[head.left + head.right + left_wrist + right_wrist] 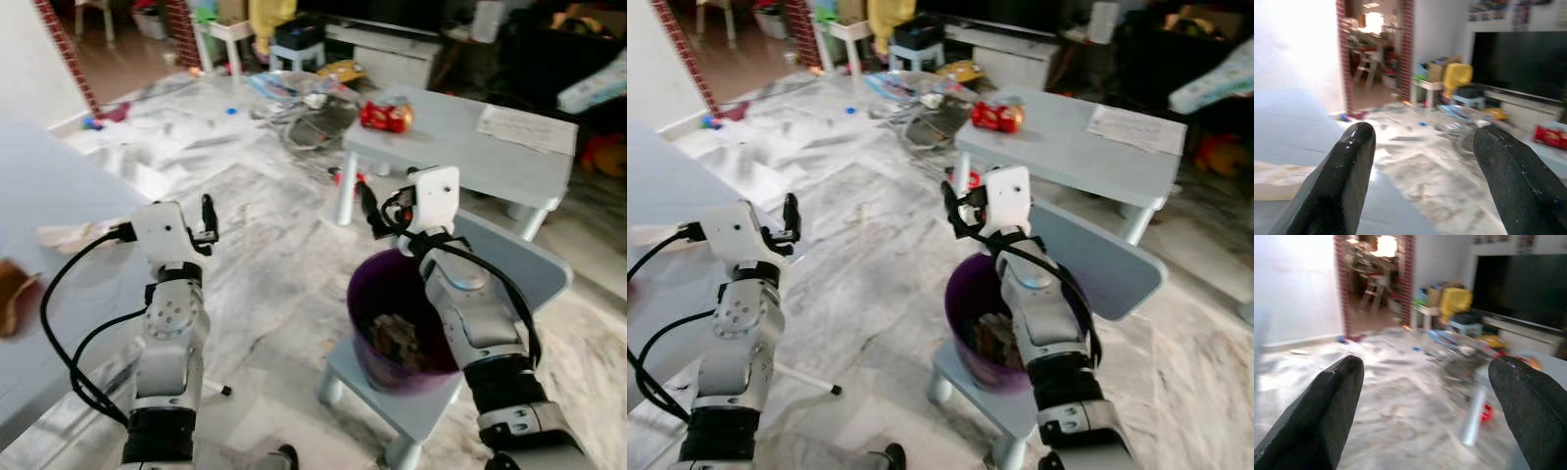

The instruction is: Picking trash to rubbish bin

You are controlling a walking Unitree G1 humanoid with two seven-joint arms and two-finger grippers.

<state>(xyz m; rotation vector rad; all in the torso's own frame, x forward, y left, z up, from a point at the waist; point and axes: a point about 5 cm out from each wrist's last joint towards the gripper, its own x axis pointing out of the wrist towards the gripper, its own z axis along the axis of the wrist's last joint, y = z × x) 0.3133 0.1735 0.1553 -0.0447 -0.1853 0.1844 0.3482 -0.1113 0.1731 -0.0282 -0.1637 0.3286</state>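
Red packet (385, 116): crumpled wrapper lying on the grey low table (460, 147), near its left edge. Probably light, soft and crackly; best pinched across its middle. It lies ahead of the right gripper (367, 211), well apart. Purple bin (387, 323): stands on a grey stool (392, 406) beneath the right arm, scraps inside. Right gripper and left gripper (207, 217): both raised, fingers spread wide, empty.

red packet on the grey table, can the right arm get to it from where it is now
Probably yes, with a forward reach. The right gripper is open and empty, raised above the purple bin, and the red packet lies near the grey table edge beyond it. Nothing stands between them, though the robot may need to lean forward.
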